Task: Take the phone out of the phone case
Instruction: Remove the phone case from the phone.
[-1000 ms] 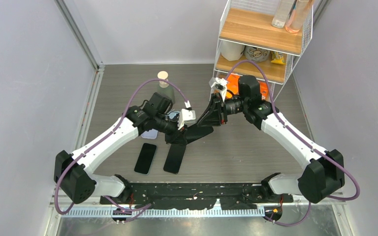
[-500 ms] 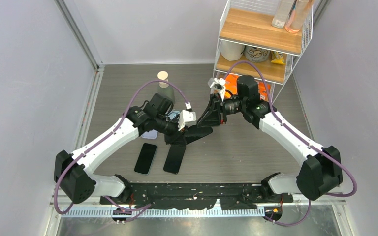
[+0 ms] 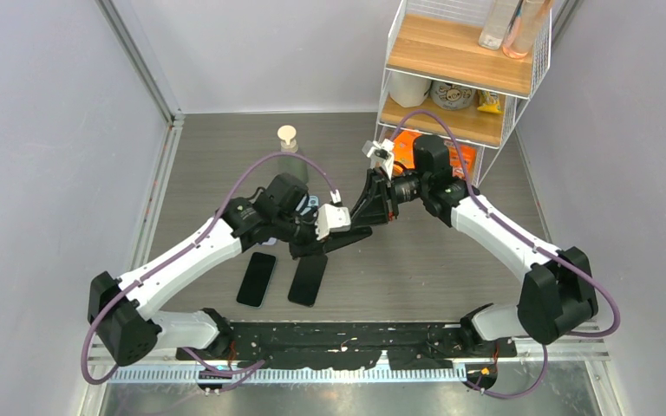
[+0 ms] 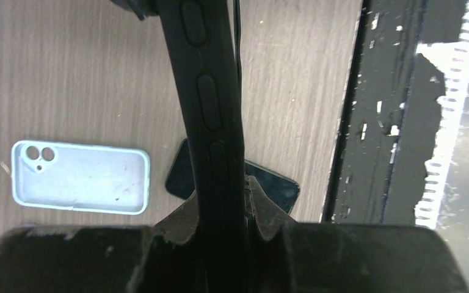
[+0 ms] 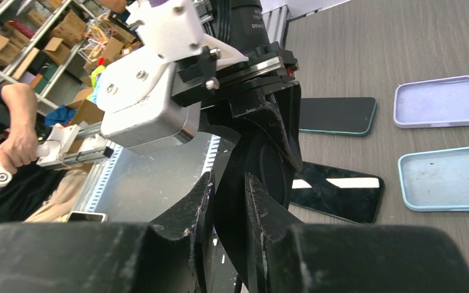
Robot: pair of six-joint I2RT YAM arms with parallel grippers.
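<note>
A black phone case [image 3: 347,236] hangs above the table between my two arms. My left gripper [image 3: 319,243] is shut on one end of it. In the left wrist view its side with the button bumps [image 4: 203,104] runs up from between my left gripper's [image 4: 223,198] fingers. My right gripper [image 3: 362,221] is shut on the other end. In the right wrist view the black case [image 5: 269,174] bends between my right gripper's [image 5: 227,186] fingers. I cannot make out the phone inside the case.
Two dark phones [image 3: 257,279] [image 3: 308,279] lie on the table below the arms. An empty light blue case [image 4: 79,177] and an empty lavender case [image 5: 446,101] lie nearby. A soap dispenser [image 3: 289,152] stands behind. A wire shelf [image 3: 460,61] fills the back right.
Both arms have shifted a little. Both grips on the black case stay the same.
</note>
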